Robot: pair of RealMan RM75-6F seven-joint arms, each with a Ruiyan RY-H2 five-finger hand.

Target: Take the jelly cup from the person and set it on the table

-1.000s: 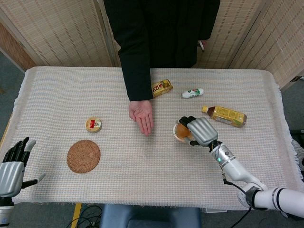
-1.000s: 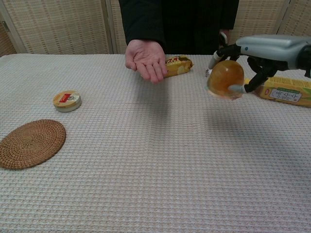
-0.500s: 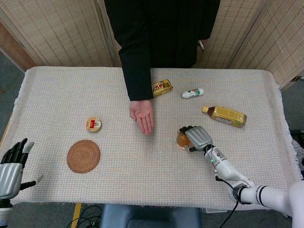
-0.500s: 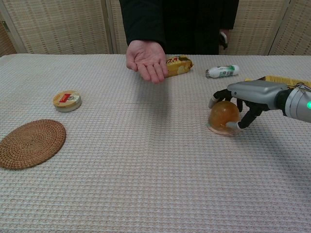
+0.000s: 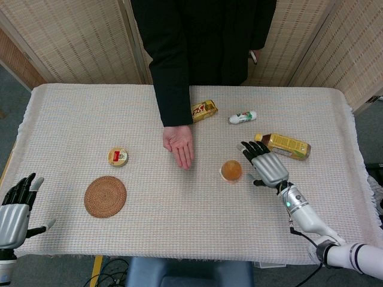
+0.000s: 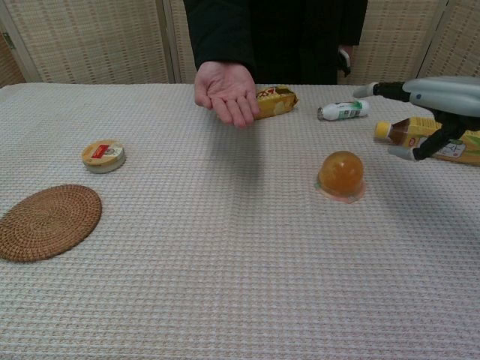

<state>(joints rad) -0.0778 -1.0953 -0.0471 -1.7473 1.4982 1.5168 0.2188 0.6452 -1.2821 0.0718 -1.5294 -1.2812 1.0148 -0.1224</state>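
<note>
Head view shows the table (image 5: 72, 119) spread wide, the person's open palm (image 5: 178, 145) resting over its middle, and the right hand (image 5: 266, 165) hovering just beside the jelly cup (image 5: 231, 170), fingers spread, holding nothing. That cup sits dome-up on the cloth. It looks light, smooth and likely slippery, with a thin wall; the sides of its dome seem the safest hold. The left hand (image 5: 15, 209) idles open at the near edge.
</note>
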